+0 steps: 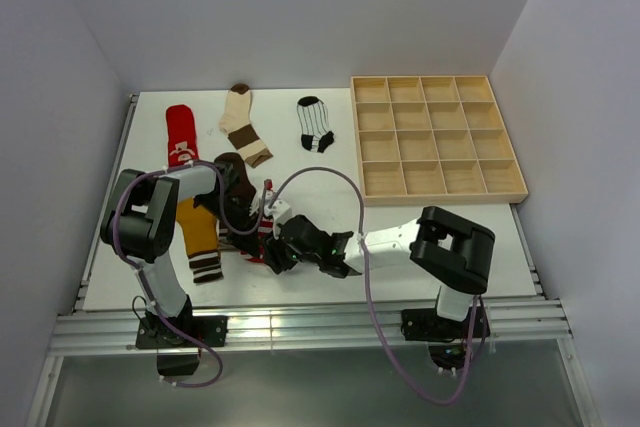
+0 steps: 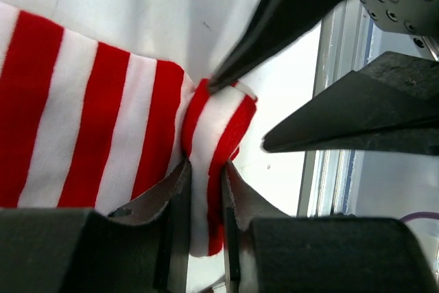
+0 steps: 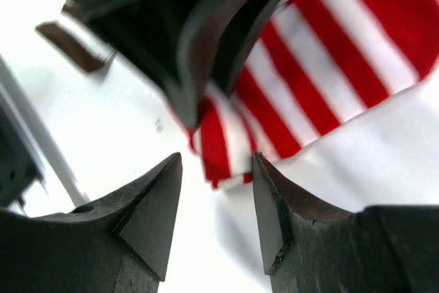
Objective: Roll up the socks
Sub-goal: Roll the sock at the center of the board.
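Top external: high behind the arm bases, looking down over the whole desk (image 1: 450, 247). Left wrist: tight past left end effector (image 2: 204, 200). Right wrist: tight past right end effector (image 3: 216, 193), facing it. Both share the red-white striped sock (image 2: 82, 121) corner, about 7 o'clock from desk centre.

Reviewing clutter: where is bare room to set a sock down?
Bare: between the white black-striped sock, the wooden compartment tray and the right arm, under a purple cable. Crowded: front left, where the left tool and right tool meet at the red-white striped sock.
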